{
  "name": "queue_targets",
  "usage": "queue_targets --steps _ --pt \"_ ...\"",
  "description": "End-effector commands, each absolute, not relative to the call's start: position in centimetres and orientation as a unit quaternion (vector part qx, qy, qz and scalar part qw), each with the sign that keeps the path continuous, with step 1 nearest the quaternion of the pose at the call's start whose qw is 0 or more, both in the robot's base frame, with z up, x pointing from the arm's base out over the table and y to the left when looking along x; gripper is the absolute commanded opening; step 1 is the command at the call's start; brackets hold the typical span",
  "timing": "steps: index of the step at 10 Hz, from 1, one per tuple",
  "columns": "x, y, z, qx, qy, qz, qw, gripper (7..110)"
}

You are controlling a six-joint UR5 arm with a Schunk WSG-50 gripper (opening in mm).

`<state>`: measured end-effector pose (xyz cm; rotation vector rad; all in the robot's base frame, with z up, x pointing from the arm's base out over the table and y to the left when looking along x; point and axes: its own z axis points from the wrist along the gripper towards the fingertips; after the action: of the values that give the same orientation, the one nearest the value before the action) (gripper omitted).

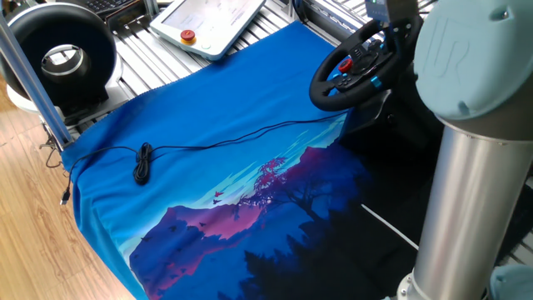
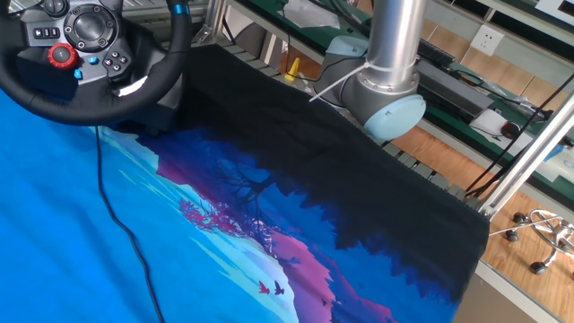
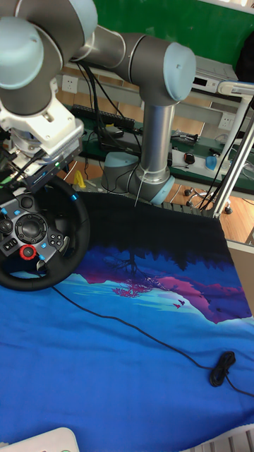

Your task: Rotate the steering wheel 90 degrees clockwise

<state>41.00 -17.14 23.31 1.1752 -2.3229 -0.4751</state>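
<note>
The steering wheel (image 1: pixel 356 68) is black with a thick rim and a dark hub with a red button and blue accents. It stands tilted at the far corner of the cloth; it also shows as the steering wheel (image 2: pixel 90 54) and the steering wheel (image 3: pixel 39 236). My gripper (image 3: pixel 34 178) sits at the wheel's upper rim, half hidden by cables and the wrist. In one fixed view the gripper (image 1: pixel 391 15) is cut off by the top edge. Its jaws are hidden, so I cannot tell whether they hold the rim.
A blue and purple printed cloth (image 1: pixel 225 167) covers the table. A thin black cable with a coiled end (image 1: pixel 143 162) runs across it to the wheel. A black ring fan (image 1: pixel 58 54) and a teach pendant (image 1: pixel 208 21) lie beyond the cloth. The arm column (image 1: pixel 475 167) fills the right foreground.
</note>
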Motion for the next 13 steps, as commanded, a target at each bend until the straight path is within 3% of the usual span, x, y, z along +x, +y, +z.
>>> queue_targets --steps 1,8,9,13 --pt "40.8 -18.4 22.8 0.442 -0.845 -0.173 0.245 66" --pt "39.8 -22.1 22.5 0.461 -0.834 -0.177 0.246 66" --pt "39.8 -22.2 22.5 0.457 -0.837 -0.174 0.247 44" --pt "40.5 -21.1 22.5 0.429 -0.855 -0.15 0.25 44"
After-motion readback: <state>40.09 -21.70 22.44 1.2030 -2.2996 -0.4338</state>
